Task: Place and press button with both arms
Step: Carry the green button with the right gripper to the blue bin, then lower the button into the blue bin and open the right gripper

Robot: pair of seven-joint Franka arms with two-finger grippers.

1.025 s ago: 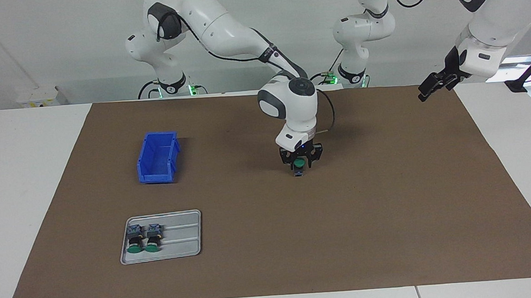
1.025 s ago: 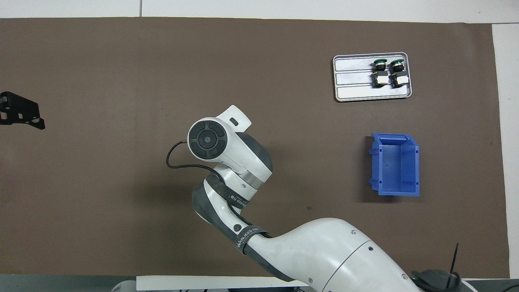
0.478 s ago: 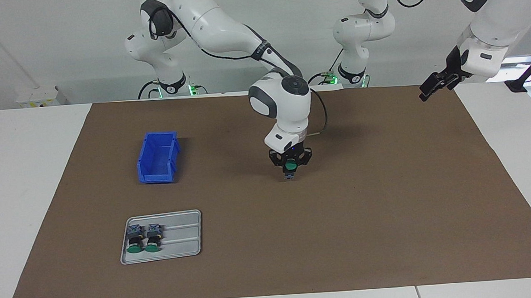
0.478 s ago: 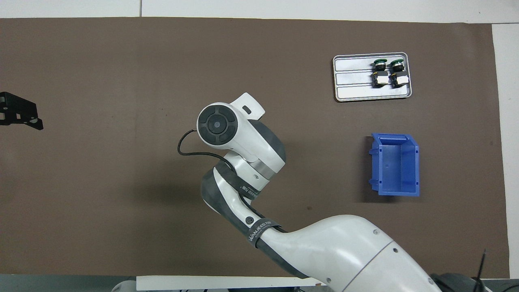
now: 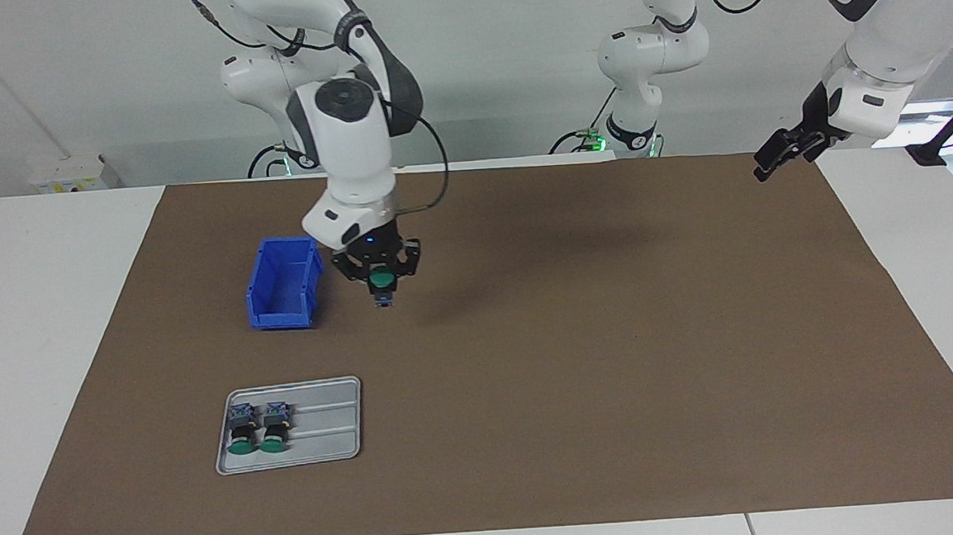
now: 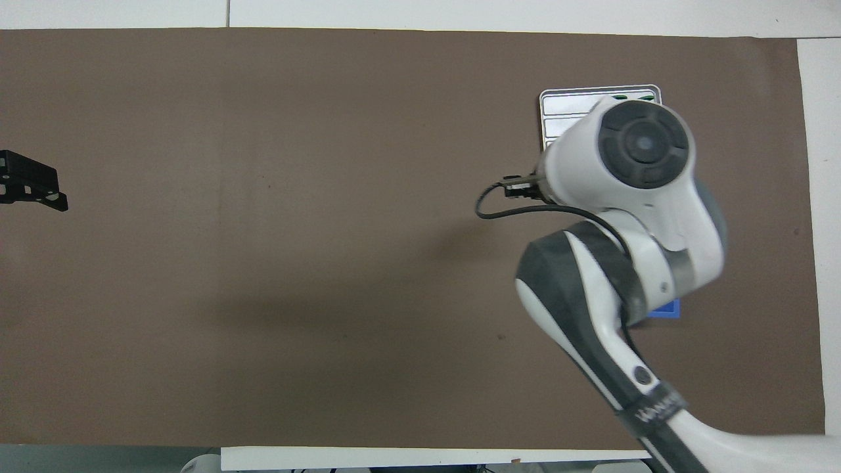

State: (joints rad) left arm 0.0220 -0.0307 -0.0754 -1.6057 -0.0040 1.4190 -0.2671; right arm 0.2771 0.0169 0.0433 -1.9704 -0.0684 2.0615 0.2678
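You're seeing right gripper (image 5: 380,283) clamped on button (image 5: 379,282), airborne over mat (image 5: 614,358) beside blue bin (image 5: 283,282), tray (image 5: 321,426) at bin's 6 o'clock, left gripper (image 5: 780,154) waiting, fingers apart.

A white bench (image 5: 43,344) carried a broad brown mat (image 5: 615,375) over most of its top. A plain pale wall (image 5: 513,58) rose at the robots' end, evenly lit. Bright light showed at the left arm's end.
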